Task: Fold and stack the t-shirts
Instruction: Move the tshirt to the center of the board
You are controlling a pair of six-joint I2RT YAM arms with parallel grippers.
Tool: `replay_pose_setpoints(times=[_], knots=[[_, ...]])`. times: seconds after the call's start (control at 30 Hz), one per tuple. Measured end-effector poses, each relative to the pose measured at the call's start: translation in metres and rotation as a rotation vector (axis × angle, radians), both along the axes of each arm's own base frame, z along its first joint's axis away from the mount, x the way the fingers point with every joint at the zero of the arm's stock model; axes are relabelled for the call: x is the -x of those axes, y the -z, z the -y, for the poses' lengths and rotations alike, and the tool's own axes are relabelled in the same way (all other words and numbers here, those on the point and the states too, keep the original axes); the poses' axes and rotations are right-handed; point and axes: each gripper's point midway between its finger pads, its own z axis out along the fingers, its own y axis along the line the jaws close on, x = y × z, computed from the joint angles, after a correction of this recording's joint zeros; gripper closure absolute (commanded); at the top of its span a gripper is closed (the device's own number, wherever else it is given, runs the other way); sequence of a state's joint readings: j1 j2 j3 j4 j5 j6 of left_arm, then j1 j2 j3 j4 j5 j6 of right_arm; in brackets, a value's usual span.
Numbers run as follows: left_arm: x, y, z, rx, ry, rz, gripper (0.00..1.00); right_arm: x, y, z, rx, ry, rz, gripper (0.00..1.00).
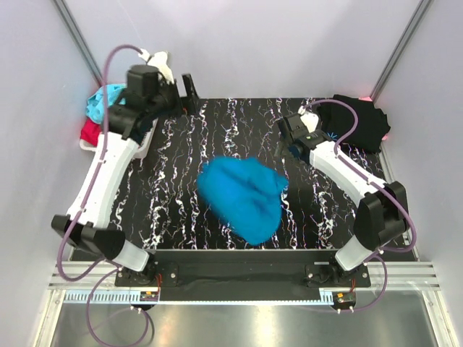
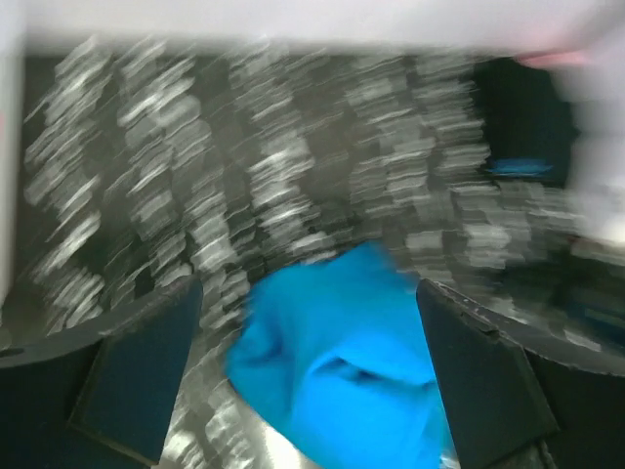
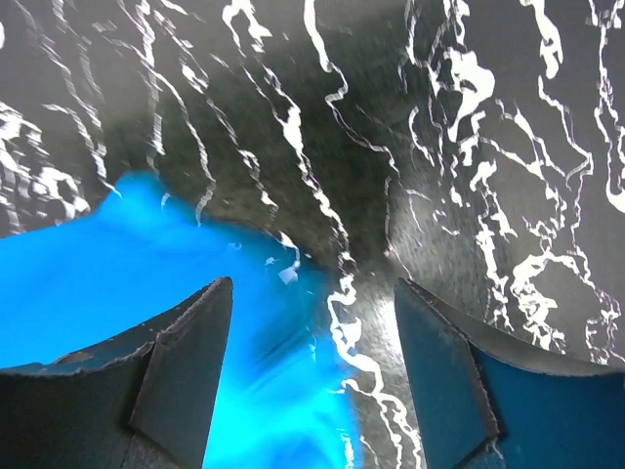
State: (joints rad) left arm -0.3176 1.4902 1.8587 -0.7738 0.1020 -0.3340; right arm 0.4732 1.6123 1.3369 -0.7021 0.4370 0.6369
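Blue t-shirt (image 1: 242, 196): crumpled heap, middle of the marbled table (image 1: 173, 159). Soft, light and limp; I judge it best pinched at a hem or shoulder edge.
Black t-shirt (image 1: 358, 119): folded, far right corner.
My left gripper (image 2: 312, 381) and right gripper (image 3: 312, 371): spread wide, holding nothing.
Labels, writing: none legible.

One blue t-shirt (image 1: 242, 199), one black t-shirt (image 1: 362, 123), plus a light blue and a red one in the basket
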Motion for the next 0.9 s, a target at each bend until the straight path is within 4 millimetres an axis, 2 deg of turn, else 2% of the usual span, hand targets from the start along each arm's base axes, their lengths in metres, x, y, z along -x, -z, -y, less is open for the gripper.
replay_pose_setpoints(times=[0.07,0.13,0.23,0.3,0.37,0.5,0.63,0.77,0.9], knots=[[-0.012,0.052,-0.024,-0.097,-0.147,-0.116,0.01,-0.004,-0.008,-0.001,-0.003,-0.001,0.02,0.26],[-0.014,0.092,-0.042,-0.171,-0.243,-0.212,0.01,-0.006,-0.01,-0.001,0.0,-0.005,0.025,0.26],[-0.008,0.133,-0.054,-0.235,-0.311,-0.318,0.04,-0.005,-0.009,0.0,0.012,-0.018,0.02,0.27],[-0.002,0.145,-0.05,-0.239,-0.301,-0.35,0.04,-0.002,-0.007,0.001,0.019,-0.028,0.017,0.25],[0.004,0.158,-0.037,-0.228,-0.26,-0.371,0.05,0.009,-0.002,0.004,0.024,-0.055,0.004,0.23],[0.025,0.196,-0.011,-0.202,-0.158,-0.457,0.06,0.031,0.007,0.012,0.035,-0.102,-0.02,0.21],[0.048,0.228,0.005,-0.185,-0.095,-0.55,0.07,0.038,0.017,0.01,0.027,-0.125,-0.055,0.24],[0.06,0.241,0.017,-0.176,-0.06,-0.585,0.11,0.042,0.028,0.01,0.027,-0.122,-0.091,0.27],[0.065,0.243,0.03,-0.169,-0.031,-0.581,0.18,0.047,0.047,0.014,0.04,-0.075,-0.153,0.39]])
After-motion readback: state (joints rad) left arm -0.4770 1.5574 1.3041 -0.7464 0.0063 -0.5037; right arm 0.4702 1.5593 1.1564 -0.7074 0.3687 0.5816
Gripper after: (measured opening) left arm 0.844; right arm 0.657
